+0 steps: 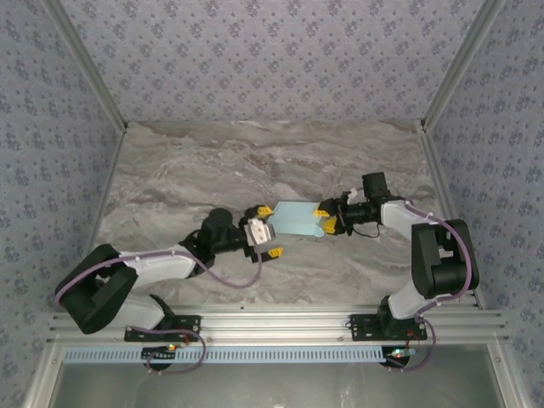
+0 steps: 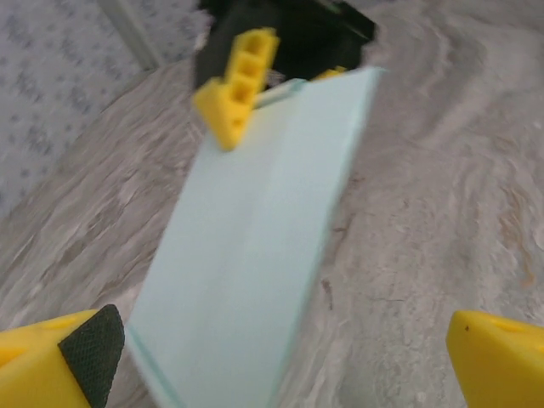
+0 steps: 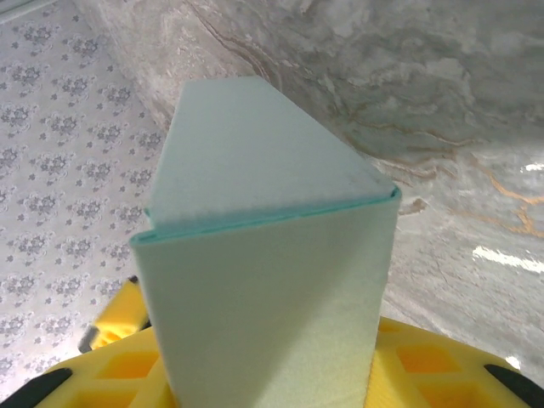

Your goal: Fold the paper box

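Aqua card first. From the top camera, the paper box (image 1: 296, 218) sits mid-way across the marble table (image 1: 170, 170), strung between the two arms with its long axis running left to right. The right gripper (image 1: 325, 219) is pinching the box's right end. The left gripper (image 1: 269, 231) is spread wide at the left end, one yellow finger on the far side of the card and one on the near side. Both arms are about equally close, but only the right one has a grip. There's plenty of bare marble all round, and the side walls (image 1: 85, 85) are well apart from everything.

Left wrist cam: the left gripper (image 2: 285, 361) is wide open and the box (image 2: 255, 255) runs straight ahead away from it, tilted, with a crease down its length. Its near corner is just beside the black-padded fingertip (image 2: 89, 357); I can't tell if they touch. The other finger is well off to the side, with bare table between it and the card. The right gripper (image 2: 285, 81) clamps the far end.

Right wrist cam: the box (image 3: 263, 255) rises from between the yellow fingers of the right gripper (image 3: 280, 382). You can see two panels meeting at a sharp corner.

My guess is that the left arm works the near end next. With the box dead ahead along its axis, a plain squeeze should catch it.
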Robot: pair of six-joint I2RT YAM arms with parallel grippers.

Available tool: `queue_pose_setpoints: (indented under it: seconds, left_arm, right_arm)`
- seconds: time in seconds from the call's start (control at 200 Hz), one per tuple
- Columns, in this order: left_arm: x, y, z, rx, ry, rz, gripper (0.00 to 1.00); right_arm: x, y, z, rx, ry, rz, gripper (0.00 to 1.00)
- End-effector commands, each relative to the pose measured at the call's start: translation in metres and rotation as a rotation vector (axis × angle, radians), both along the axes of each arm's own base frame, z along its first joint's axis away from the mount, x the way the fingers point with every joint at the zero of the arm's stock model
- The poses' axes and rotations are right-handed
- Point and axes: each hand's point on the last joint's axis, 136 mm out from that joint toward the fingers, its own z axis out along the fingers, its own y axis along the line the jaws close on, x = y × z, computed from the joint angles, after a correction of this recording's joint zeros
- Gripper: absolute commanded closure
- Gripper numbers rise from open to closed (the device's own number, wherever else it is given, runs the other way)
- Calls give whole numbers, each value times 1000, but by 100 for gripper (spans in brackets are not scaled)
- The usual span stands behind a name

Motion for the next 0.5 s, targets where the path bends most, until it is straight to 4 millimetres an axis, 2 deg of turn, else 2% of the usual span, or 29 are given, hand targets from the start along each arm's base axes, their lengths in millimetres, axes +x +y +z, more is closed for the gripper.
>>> queue_pose_setpoints:
  seconds: [0.0, 0.17, 0.28, 0.35, 0.5]
  left_arm:
    - [21, -10, 10, 47, -257, 70, 1]
    - [39, -25, 3, 152, -409, 118, 7]
    - [54, -33, 9, 136, -452, 161, 14]
    - [52, -40, 9, 110, -445, 133, 17]
    - [50, -46, 5, 100, -400, 113, 29]
  right_arm:
    - [-7, -1, 13, 40, 23, 23, 57]
    - [-11, -1, 16, 47, 28, 24, 57]
    - [-13, -1, 19, 51, 37, 18, 57]
    - [-14, -1, 20, 55, 47, 15, 57]
    - [-16, -1, 24, 58, 45, 12, 56]
